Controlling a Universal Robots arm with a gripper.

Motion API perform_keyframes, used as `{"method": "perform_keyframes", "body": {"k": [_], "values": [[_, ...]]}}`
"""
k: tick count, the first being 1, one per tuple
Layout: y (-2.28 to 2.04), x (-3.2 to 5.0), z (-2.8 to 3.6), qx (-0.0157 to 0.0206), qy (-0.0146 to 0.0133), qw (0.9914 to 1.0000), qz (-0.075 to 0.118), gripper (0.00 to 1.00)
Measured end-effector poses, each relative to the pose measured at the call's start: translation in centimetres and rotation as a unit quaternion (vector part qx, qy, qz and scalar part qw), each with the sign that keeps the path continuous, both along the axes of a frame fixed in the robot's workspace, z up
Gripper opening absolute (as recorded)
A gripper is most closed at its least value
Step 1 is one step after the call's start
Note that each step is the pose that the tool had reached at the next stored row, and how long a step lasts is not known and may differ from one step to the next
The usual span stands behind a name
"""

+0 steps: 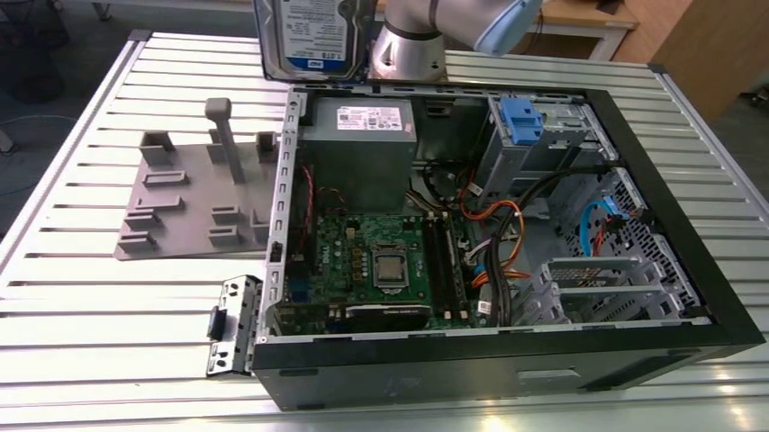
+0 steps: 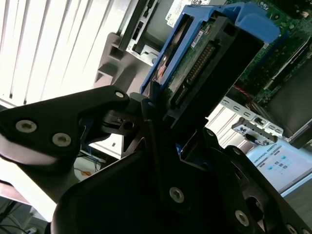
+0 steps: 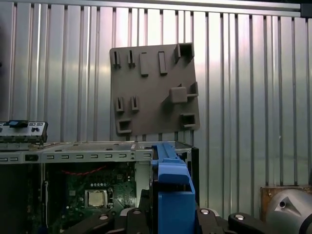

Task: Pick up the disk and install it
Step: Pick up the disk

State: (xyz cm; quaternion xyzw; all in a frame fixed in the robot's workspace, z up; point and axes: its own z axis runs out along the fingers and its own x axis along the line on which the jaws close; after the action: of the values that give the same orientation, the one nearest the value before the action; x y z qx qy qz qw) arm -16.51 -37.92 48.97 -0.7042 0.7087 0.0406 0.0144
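Aloft, the tool (image 2: 163, 105) clamps the disk (image 1: 310, 36) near the case (image 1: 481, 364).

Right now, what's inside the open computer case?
A green circuit board, a grey metal box, a blue tab and cables. The box and cables hide what lies beneath. The disk is not in it, held up by the claw.

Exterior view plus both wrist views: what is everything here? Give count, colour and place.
table: one, silver, slatted, under everything
disk: one, silver-grey with blue frame, held above the case's far edge
computer case: one, black, open, lying on table
power supply: one, grey, inside case
motherboard: one, green, inside case
fixture plate: one, grey, beside case on the exterior view's left
arm: one, silver-grey
gripper: one, black, shut on disk
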Motion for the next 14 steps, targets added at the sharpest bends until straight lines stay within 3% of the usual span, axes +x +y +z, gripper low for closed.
{"method": "perform_keyframes", "body": {"k": [14], "values": [[-1.63,2.06,-0.22,0.0001,0.0000,1.00000,0.000,0.36]]}}
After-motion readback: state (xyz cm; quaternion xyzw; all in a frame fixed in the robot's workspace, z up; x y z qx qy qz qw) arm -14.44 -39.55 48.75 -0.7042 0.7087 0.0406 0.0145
